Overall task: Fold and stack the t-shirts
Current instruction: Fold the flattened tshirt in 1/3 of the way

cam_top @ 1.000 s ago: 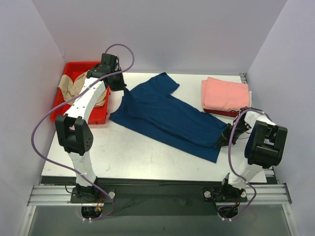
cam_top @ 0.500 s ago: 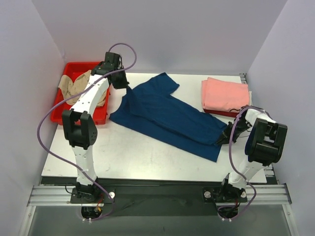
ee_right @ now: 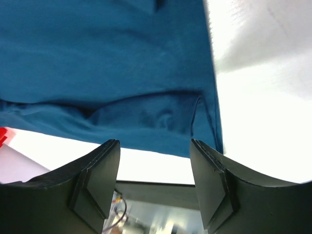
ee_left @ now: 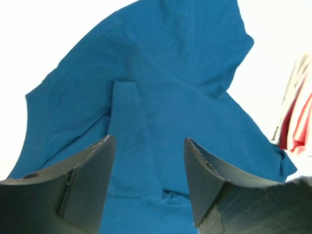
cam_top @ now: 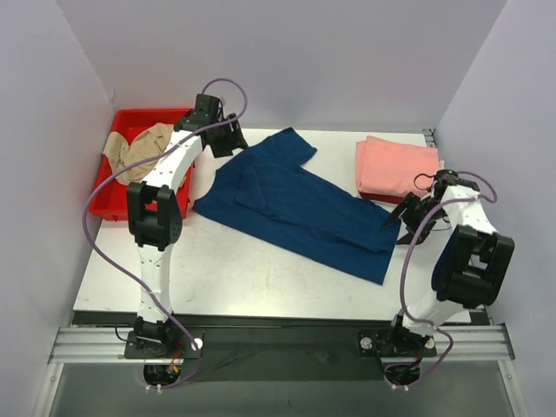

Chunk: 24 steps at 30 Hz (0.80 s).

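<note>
Top external view: navy t-shirt [cam_top: 295, 204] lies spread across mid-tabletop [cam_top: 226, 282], running from 11 to 4 o'clock.
Left end effector [cam_top: 230, 139]: fingers apart, empty, over the shirt's 11 o'clock edge.
Right end effector [cam_top: 400, 214]: fingers apart, empty, at the 3 o'clock hem.
Open room: bare tabletop from 6 to 8 o'clock.
Stack: salmon-pink t-shirt [cam_top: 397, 168], folded, at 2 o'clock.

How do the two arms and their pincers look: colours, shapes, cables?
The left arm and the right arm have white links with black joint housings. A purple cable loops along each. The left pincer and right pincer each have two dark, wedge-shaped fingers.
</note>
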Available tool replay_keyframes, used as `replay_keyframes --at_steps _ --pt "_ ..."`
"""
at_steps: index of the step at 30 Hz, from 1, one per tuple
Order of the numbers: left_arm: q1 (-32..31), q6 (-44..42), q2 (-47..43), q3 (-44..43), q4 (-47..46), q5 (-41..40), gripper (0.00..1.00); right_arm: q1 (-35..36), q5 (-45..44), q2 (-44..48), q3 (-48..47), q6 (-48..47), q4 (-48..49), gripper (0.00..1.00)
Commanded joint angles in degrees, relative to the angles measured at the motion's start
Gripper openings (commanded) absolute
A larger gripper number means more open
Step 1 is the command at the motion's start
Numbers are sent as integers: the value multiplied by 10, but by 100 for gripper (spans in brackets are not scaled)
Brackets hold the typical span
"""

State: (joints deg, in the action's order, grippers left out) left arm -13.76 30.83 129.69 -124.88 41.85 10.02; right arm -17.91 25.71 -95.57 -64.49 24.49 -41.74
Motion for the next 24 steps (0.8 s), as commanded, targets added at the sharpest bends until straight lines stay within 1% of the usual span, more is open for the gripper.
replay_keyframes --at_steps 1,2,4,5,6,8,12,15,16,21,24 --pt "5 14 -44 50 -72 32 68 18 -20 78 5 -2 -17 59" --pt "7 15 -52 101 -83 36 68 28 -20 101 18 -4 -16 59" --pt "9 18 -76 156 -122 50 69 61 -19 122 32 -5 -10 59" --pt "11 20 -84 206 -139 58 69 74 -13 136 41 -5 -5 59" --pt "12 21 -97 234 -175 72 68 86 -7 142 58 -4 2 59" --pt "14 32 -108 294 -216 93 68 118 6 148 91 7 23 59" --pt "18 60 -110 360 -258 120 67 138 25 128 129 30 61 57" --pt "18 66 -110 396 -292 127 66 141 28 97 139 28 87 56" --pt "19 65 -109 401 -298 127 66 141 30 72 138 25 89 56" --pt "18 42 -109 443 -290 109 66 145 14 3 135 6 91 54" --pt "17 29 -136 478 -288 87 66 144 14 -25 142 0 90 52"
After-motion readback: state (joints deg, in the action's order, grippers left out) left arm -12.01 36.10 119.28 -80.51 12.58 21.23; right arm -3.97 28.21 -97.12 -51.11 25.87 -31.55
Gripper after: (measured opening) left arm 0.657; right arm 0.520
